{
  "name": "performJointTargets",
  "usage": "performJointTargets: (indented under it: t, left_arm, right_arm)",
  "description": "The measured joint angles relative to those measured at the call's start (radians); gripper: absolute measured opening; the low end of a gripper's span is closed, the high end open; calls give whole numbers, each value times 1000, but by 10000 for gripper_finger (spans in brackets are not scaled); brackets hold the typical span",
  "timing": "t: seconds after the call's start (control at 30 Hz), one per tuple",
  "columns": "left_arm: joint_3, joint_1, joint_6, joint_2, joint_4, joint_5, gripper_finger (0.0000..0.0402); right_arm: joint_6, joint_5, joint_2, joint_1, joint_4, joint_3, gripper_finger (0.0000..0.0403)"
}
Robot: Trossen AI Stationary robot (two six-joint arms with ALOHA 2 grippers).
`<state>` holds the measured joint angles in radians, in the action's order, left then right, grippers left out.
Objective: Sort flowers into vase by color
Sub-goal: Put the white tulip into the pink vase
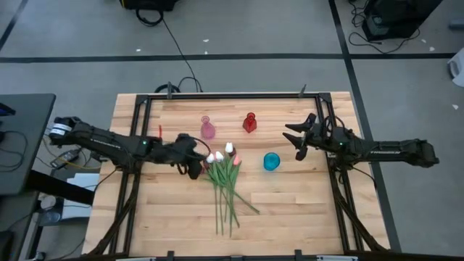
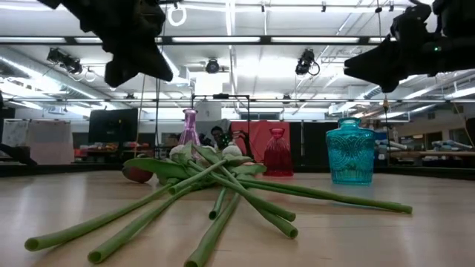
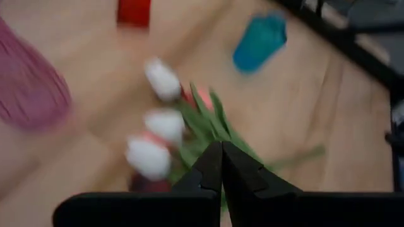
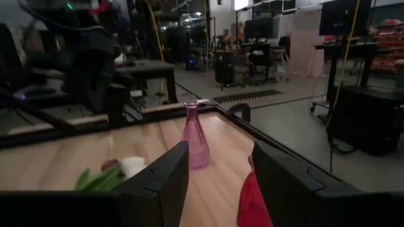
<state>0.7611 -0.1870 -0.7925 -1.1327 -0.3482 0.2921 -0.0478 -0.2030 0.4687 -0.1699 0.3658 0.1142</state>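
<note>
Flowers smeared by blur in the left wrist view; head count not readable there. Pink vase cut off at that picture's edge, red vase cropped too. In the right wrist view, red vase mostly hidden behind a dark finger. Both arms cropped at the low view's top.

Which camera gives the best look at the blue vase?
The low view: the blue vase stands large, unobstructed, side-on, its ribbed texture visible. The high view shows only its round top, the left wrist view a blur, the right wrist view nothing.
</note>
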Motion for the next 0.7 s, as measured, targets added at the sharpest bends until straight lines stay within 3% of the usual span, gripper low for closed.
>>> performJointTargets:
  t: [0.2,0.47,0.57,0.7]
  left_arm:
    - [47,-33,-122,-123,-10,-257,16]
    - [48,-38,-393,-309,239,-427,16]
    - [48,-47,-589,-373,320,-428,16]
    - [48,-82,-809,-447,345,-313,16]
  right_arm:
    - [104,17,117,-10,180,0,187]
    - [205,14,234,-99,576,0,187]
    - [193,14,262,-117,595,0,187]
    - [175,48,311,-121,571,0,187]
